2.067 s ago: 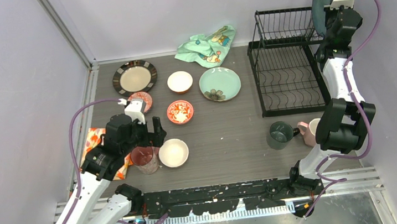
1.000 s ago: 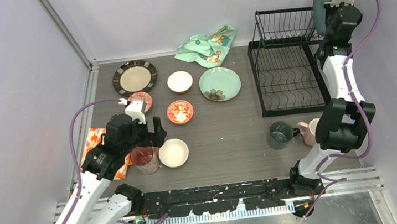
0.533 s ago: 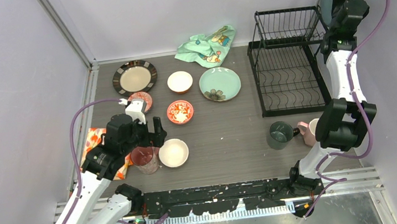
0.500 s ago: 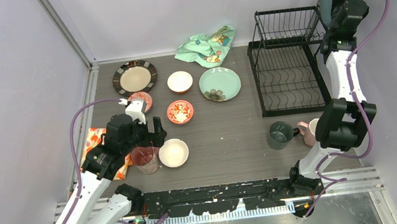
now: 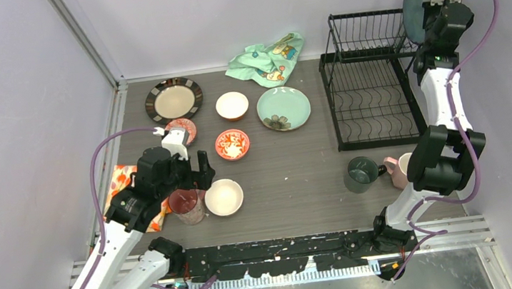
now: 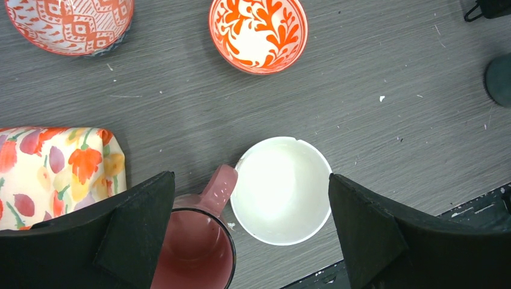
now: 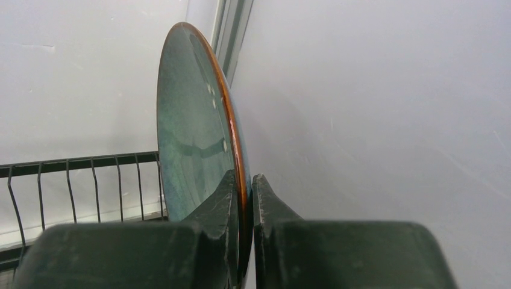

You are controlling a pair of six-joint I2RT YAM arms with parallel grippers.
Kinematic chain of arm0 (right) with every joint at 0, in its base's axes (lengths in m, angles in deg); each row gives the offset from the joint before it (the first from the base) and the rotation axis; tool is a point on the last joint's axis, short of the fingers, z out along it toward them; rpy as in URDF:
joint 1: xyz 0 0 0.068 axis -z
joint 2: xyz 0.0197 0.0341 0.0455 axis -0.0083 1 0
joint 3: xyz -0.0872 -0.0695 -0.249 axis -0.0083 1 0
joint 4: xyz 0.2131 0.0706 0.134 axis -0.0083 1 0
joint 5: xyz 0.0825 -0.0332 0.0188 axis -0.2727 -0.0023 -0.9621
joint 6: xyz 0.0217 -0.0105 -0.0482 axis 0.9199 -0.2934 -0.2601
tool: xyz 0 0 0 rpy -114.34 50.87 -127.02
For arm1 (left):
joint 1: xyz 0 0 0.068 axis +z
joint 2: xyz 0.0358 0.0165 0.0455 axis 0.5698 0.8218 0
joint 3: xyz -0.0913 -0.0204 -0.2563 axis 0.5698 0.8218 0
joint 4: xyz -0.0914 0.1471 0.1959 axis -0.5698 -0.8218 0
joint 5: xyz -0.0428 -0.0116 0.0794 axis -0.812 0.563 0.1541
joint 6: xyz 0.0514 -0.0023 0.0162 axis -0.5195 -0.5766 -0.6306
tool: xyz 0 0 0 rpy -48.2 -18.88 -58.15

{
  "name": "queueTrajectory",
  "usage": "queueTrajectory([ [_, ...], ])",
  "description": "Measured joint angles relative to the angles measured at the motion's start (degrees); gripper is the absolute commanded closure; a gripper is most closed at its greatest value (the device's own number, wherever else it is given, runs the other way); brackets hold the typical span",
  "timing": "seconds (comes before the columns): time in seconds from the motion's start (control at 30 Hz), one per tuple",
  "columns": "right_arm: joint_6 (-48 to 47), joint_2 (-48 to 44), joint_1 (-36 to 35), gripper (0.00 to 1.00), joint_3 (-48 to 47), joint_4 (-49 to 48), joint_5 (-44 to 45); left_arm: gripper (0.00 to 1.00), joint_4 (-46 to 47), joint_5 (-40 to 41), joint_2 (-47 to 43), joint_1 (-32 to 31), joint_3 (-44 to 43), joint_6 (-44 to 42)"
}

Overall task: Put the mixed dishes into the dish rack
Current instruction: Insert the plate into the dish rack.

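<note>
r hand [image 7: 244,180] pinching dark plate [image 7: 193,120] upright, now lower over the rack [image 5: 370,96] than half a sec ago. l hand [image 6: 250,192] spread wide, unmoved.

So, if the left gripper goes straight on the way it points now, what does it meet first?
The left gripper would most likely meet the white bowl first, lying between its open fingers; one finger may catch the pink cup beside it. Depth is unclear.
</note>
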Motion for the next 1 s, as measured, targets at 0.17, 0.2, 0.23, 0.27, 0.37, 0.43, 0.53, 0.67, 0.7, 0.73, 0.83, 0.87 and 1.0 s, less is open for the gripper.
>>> queueTrajectory([
  [0.17, 0.0, 0.0, 0.3, 0.99, 0.8, 0.0, -1.0, 0.00, 0.0, 0.0, 0.0, 0.0, 0.0, 0.0],
  [0.2, 0.0, -0.1, 0.4, 0.99, 1.0, 0.0, -1.2, 0.00, 0.0, 0.0, 0.0, 0.0, 0.0, 0.0],
  [0.23, 0.0, -0.2, 0.5, 0.99, 1.4, -0.1, -1.4, 0.00, 0.0, 0.0, 0.0, 0.0, 0.0, 0.0],
  [0.27, 0.0, -0.5, 0.7, 0.99, 1.9, -0.3, -1.7, 0.00, 0.0, 0.0, -0.1, 0.0, 0.0, 0.0],
  [0.37, 0.2, -1.1, 0.9, 1.00, 3.5, -1.4, -2.3, 0.00, 0.0, 0.0, -0.2, 0.0, 0.0, 0.0],
  [0.43, 0.2, -1.4, 1.0, 0.96, 4.2, -2.0, -2.6, 0.00, 0.0, -0.2, -0.2, 0.0, 0.0, 0.0],
  [0.53, 0.4, -1.6, 1.2, 0.93, 4.9, -2.7, -2.9, 0.00, 0.0, -0.2, -0.2, 0.0, 0.0, 0.0],
  [0.67, 0.7, -2.0, 1.2, 0.98, 5.8, -3.7, -2.2, 0.00, 0.0, -0.2, -0.4, 0.0, 0.0, 0.0],
  [0.7, 0.8, -2.1, 1.2, 0.99, 6.2, -4.0, -2.0, 0.00, 0.0, -0.2, -0.4, 0.0, 0.0, 0.0],
  [0.73, 0.9, -2.3, 1.2, 0.99, 6.6, -4.2, -1.9, 0.00, 0.0, -0.2, -0.5, 0.0, 0.1, 0.0],
  [0.83, 1.2, -2.8, 1.2, 0.99, 7.6, -5.2, -1.7, 0.00, 0.0, -0.2, -0.5, 0.0, 0.1, 0.0],
  [0.87, 1.2, -2.8, 1.2, 0.99, 7.6, -5.3, -1.7, 0.00, 0.0, -0.2, -0.5, 0.0, 0.1, 0.0],
  [1.0, 1.3, -2.8, 1.2, 0.99, 6.2, -3.4, -1.5, 0.00, 0.0, -0.3, -0.5, 0.0, 0.1, 0.0],
])
